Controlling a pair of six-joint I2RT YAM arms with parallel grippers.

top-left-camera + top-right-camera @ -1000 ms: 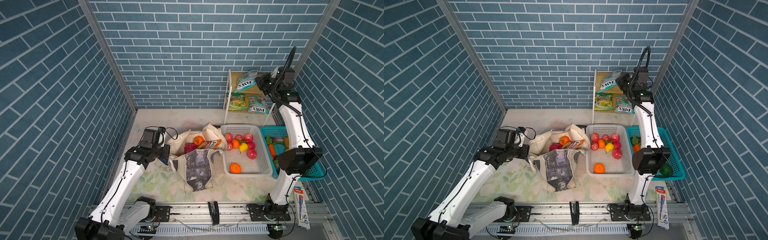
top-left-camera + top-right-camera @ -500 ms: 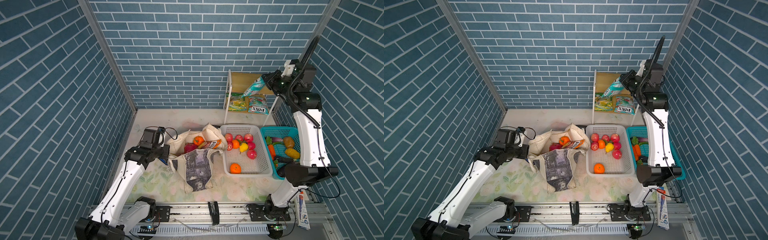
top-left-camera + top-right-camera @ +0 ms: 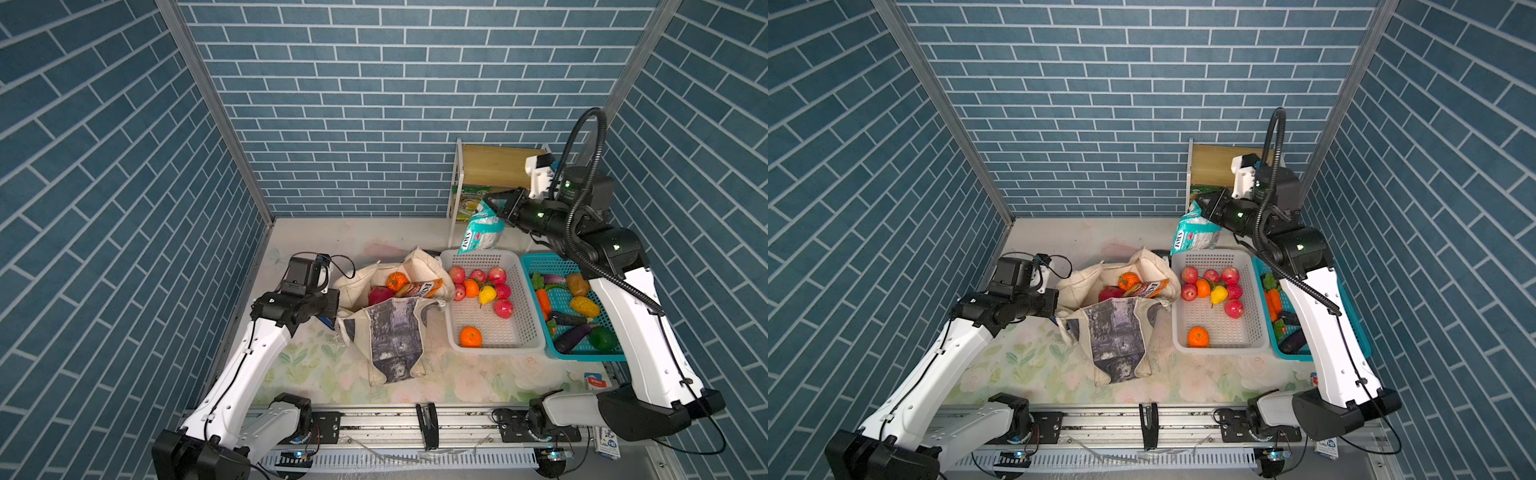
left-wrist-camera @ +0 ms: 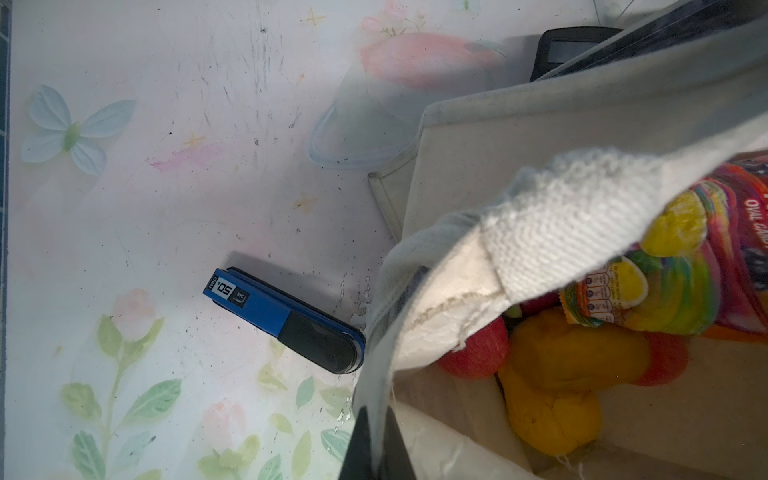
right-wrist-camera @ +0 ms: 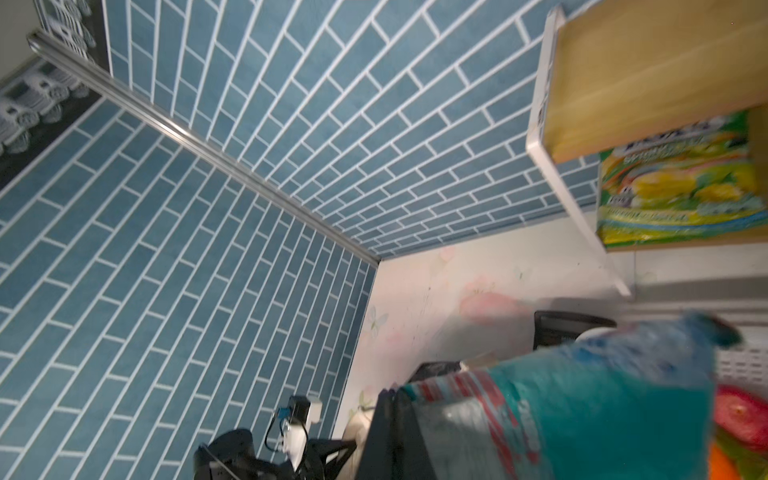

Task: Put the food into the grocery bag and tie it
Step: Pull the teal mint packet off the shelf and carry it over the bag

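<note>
A floral worktop carries a cream bag at centre, mouth up, with an orange and a red fruit already inside. Just beside it stands a white basket of apples, then a teal basket of vegetables. The right gripper hangs over the white basket's far rim, pinching a teal packet by its top. The left gripper is pressed on the bag's left rim, holding the mouth wide. The packet is best carried high across the basket, centred over the opening and released low, so it clears the rim.
</note>
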